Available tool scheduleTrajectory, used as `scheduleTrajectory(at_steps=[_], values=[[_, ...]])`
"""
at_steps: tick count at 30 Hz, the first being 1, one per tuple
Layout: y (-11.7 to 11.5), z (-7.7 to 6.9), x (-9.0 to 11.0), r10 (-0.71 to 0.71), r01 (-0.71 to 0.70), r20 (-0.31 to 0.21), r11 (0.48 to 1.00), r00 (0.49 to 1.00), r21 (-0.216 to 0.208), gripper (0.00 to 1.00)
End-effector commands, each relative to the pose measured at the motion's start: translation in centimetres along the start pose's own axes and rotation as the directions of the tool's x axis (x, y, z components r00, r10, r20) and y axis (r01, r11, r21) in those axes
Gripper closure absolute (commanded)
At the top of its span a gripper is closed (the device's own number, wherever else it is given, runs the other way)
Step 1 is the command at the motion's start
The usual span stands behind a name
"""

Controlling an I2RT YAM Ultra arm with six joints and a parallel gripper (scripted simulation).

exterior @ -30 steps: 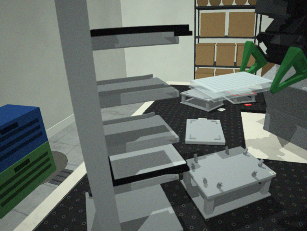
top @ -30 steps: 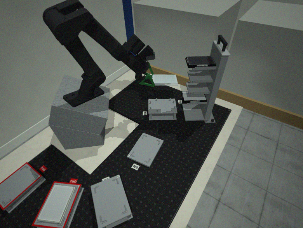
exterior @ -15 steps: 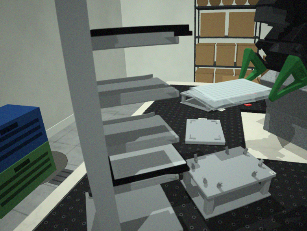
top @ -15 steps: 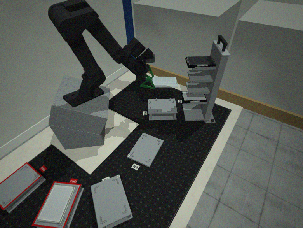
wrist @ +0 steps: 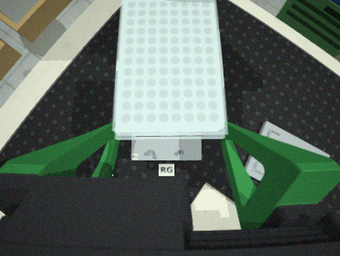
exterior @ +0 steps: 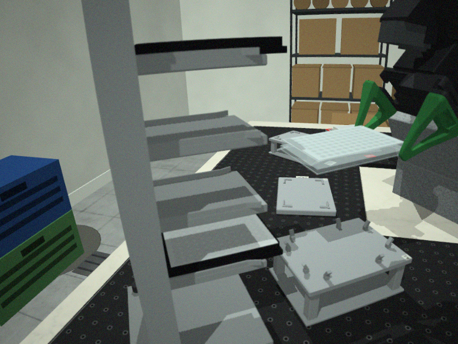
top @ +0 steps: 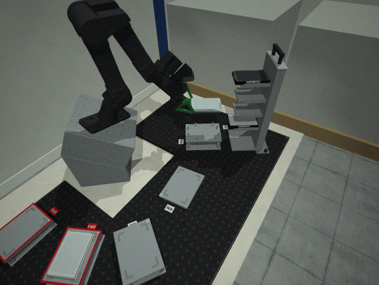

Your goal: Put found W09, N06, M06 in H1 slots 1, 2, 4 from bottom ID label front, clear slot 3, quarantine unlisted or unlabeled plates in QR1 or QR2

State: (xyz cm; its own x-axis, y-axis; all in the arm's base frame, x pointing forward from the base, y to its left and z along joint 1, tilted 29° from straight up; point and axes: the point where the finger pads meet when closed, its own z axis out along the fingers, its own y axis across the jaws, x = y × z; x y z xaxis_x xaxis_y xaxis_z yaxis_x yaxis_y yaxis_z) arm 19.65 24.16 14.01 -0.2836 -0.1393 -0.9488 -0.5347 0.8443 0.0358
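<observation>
A clear multiwell plate [top: 206, 104] is between my green fingers at its near short end. It lies slightly tilted over the RG nest [wrist: 166, 149], as the exterior view shows [exterior: 340, 148]. My gripper [wrist: 169, 127] is shut on the plate's long sides; it also shows in the top view [top: 187, 105]. The hotel H1 [top: 260, 104] stands to the right. A black plate [top: 251, 76] fills its top slot and another black plate [top: 243, 122] its second-lowest slot. The two middle shelves [exterior: 203, 129] are bare.
A stand with pins [top: 203, 134] sits in front of H1. Nest N6 [top: 182, 187] and another flat nest [top: 137, 251] are bare. One red-framed quarantine nest [top: 72, 254] holds a white plate; the other [top: 23, 232] is bare. The arm's grey pedestal [top: 97, 147] stands at left.
</observation>
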Motion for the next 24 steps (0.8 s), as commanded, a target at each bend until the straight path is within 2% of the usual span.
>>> scheduleTrajectory(at_steps=[1,3,5,24], values=[[0.0,0.3,0.2,0.006,-0.006,0.018,1.0,1.0,-0.004,0.14],[-0.1,0.5,0.2,0.008,-0.008,0.019,1.0,1.0,-0.003,0.14],[0.5,0.7,-1.8,0.031,-0.03,0.052,0.999,0.998,-0.013,0.14],[0.4,1.8,-2.9,0.03,-0.029,0.054,0.999,0.998,-0.013,0.14]])
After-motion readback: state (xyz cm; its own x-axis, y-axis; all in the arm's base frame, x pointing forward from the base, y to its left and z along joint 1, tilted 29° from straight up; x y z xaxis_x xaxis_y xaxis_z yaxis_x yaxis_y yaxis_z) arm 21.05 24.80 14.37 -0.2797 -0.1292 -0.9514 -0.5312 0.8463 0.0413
